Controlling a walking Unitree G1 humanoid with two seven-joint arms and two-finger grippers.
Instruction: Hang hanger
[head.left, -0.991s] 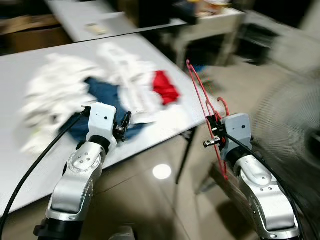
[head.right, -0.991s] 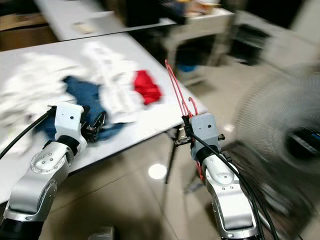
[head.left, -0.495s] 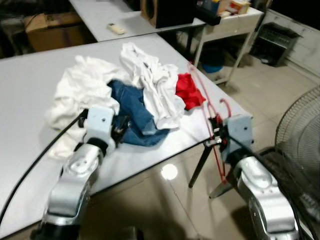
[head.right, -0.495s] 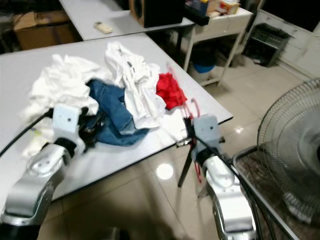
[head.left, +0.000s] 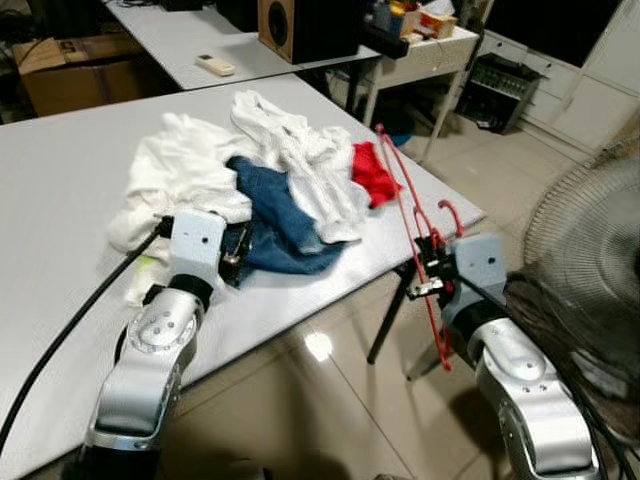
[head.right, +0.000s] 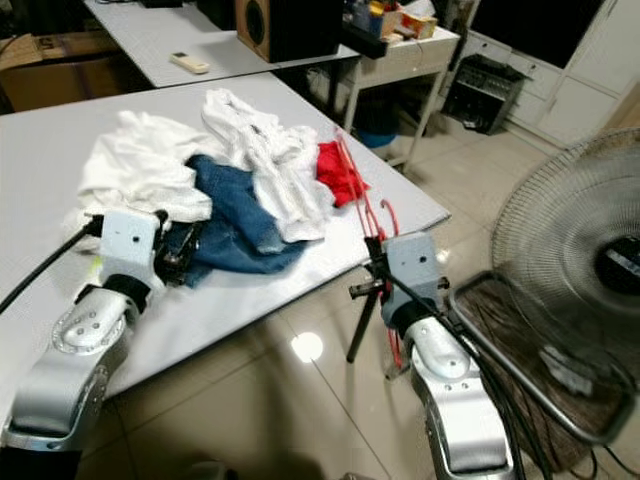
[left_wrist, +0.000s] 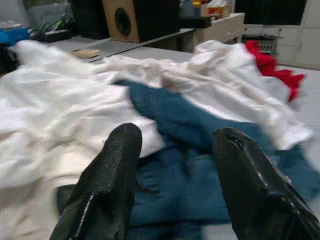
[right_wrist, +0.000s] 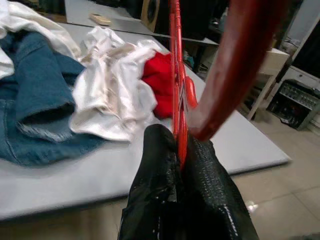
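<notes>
The right wrist view shows what the head views blur: the right pincer (right_wrist: 181, 150) is clamped on the red hanger (head.left: 408, 215), held upright off the white worktop (head.left: 60, 180) corner. The left pincer (left_wrist: 172, 150), fingers apart and empty, hovers at blue jeans (left_wrist: 200, 145) amid white garments (head.left: 180, 165) and a red cloth (head.right: 335, 170). Both forearms reach forward; a fan (head.right: 570, 250) stands right.
</notes>
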